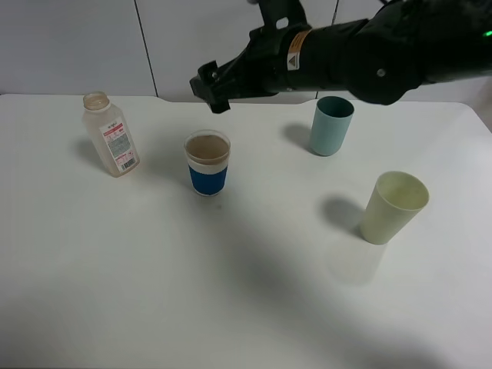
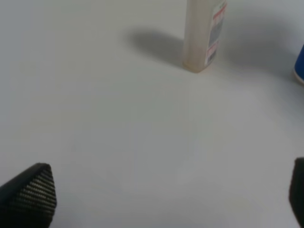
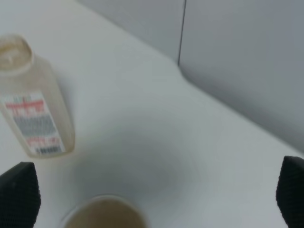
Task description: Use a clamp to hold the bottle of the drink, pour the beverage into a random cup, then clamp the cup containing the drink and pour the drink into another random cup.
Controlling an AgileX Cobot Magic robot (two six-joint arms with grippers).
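White worktop [image 1: 231, 292] is carrying everything in the high view: the uncapped bottle [image 1: 111, 135] is standing upright at the left, apparently emptied, and the blue-banded cup [image 1: 207, 163] beside it is holding brown drink. The teal cup [image 1: 331, 125] and pale green cup [image 1: 393, 207] are standing well apart to the right, the green one showing an empty interior. The right claw [image 1: 210, 86] is hovering above and just behind the filled cup, gripping nothing.

In the left wrist view, the left claw [image 2: 156, 194] is sitting released, both tips wide, facing the bottle's base from a distance.

In the right wrist view, the right claw's tips are spread at either edge, the cup rim just below.

Risk: descending off-centre is likely to nudge the rim and slop drink; an overtight grip could buckle the wall.
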